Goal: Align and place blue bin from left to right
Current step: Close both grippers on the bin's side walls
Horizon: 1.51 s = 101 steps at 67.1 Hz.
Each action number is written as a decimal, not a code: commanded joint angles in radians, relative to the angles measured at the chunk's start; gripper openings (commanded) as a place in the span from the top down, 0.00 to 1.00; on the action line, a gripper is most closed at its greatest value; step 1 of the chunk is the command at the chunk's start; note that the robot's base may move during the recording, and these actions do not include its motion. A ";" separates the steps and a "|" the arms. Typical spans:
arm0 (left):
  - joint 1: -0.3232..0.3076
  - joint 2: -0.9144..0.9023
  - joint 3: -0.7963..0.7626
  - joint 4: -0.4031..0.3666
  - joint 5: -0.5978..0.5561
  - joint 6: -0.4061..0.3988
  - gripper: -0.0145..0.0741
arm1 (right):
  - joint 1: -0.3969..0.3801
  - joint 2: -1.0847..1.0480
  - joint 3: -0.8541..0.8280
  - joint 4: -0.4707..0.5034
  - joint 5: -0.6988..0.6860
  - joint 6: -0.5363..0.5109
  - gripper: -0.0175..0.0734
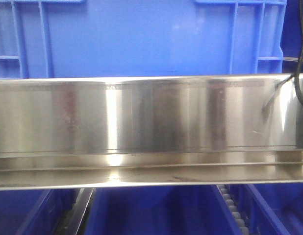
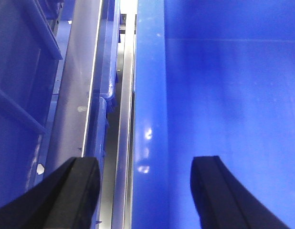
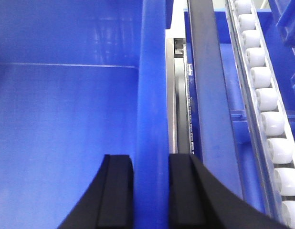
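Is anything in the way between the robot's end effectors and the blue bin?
Nothing visible is. The right end effector pinches one wall of the blue bin, and the open left end effector straddles another wall without touching it.

The blue bin (image 1: 141, 39) is, as I see it, one bright and even blue. It has no print on its side panel, only some pale glare. The metal rail (image 1: 141, 122) in front of it is silver, with dark brownish vertical bands between bright white streaks. A black cable (image 1: 299, 73) crosses its right end. The lower bins (image 1: 151, 215) under the rail look a deeper blue. The left gripper (image 2: 143, 164) has plain matt black fingers, and the right gripper (image 3: 150, 160) also. The rollers (image 3: 262, 98) are white, all alike, in one row.
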 commanded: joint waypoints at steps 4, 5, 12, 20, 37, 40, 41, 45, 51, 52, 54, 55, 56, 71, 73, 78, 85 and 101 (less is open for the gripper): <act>0.005 -0.011 -0.006 -0.002 -0.003 -0.007 0.65 | -0.002 0.000 -0.005 -0.010 0.010 -0.007 0.89; 0.005 -0.011 -0.006 -0.005 -0.003 -0.007 0.68 | -0.002 0.000 -0.005 -0.010 0.010 -0.007 0.89; 0.005 -0.011 -0.006 -0.025 -0.003 -0.007 0.88 | -0.002 0.000 -0.005 -0.010 0.006 -0.007 0.89; 0.005 -0.011 -0.006 -0.025 -0.005 -0.007 0.96 | -0.002 0.000 -0.005 -0.010 0.002 -0.007 0.89; 0.005 -0.011 -0.006 -0.021 -0.005 -0.007 0.96 | -0.002 0.000 -0.005 -0.010 0.002 -0.007 0.89; 0.005 -0.011 -0.006 -0.017 -0.008 -0.007 0.96 | -0.002 0.000 -0.005 -0.010 0.002 -0.007 0.89; 0.005 -0.011 -0.006 -0.017 -0.010 -0.007 0.96 | -0.002 0.000 -0.005 -0.010 0.002 -0.007 0.89; 0.005 -0.009 -0.006 -0.017 -0.012 -0.007 0.96 | -0.002 0.000 -0.005 -0.010 0.002 -0.007 0.89; 0.005 -0.007 -0.006 -0.017 -0.012 -0.006 0.96 | -0.002 -0.002 -0.005 -0.010 0.002 -0.007 0.89; 0.005 -0.007 -0.006 -0.017 -0.012 -0.006 0.96 | -0.002 -0.002 -0.005 -0.010 0.004 -0.007 0.89; 0.005 -0.007 -0.006 -0.017 -0.012 -0.006 0.96 | -0.002 -0.005 -0.005 -0.010 0.006 -0.007 0.89; 0.005 -0.007 -0.006 -0.017 -0.012 -0.006 0.96 | -0.002 -0.005 -0.006 -0.010 0.013 -0.007 0.89; 0.005 -0.007 -0.006 -0.015 -0.012 -0.006 0.96 | 0.000 -0.007 -0.006 -0.010 0.018 -0.007 0.89; -0.010 -0.054 -0.006 0.017 -0.008 -0.019 0.96 | 0.011 -0.072 -0.006 -0.024 0.021 0.022 0.89; -0.015 -0.060 -0.006 0.017 -0.005 -0.028 0.96 | 0.019 -0.085 -0.006 -0.040 0.020 0.038 0.89; -0.028 -0.077 -0.006 0.033 -0.013 -0.037 0.96 | 0.045 -0.114 -0.006 -0.106 0.020 0.075 0.89; -0.037 -0.106 -0.006 0.049 -0.012 -0.036 0.96 | 0.072 -0.152 -0.006 -0.142 0.018 0.088 0.89; -0.054 -0.176 -0.006 0.053 -0.003 -0.055 0.96 | 0.097 -0.226 -0.006 -0.149 0.018 0.121 0.89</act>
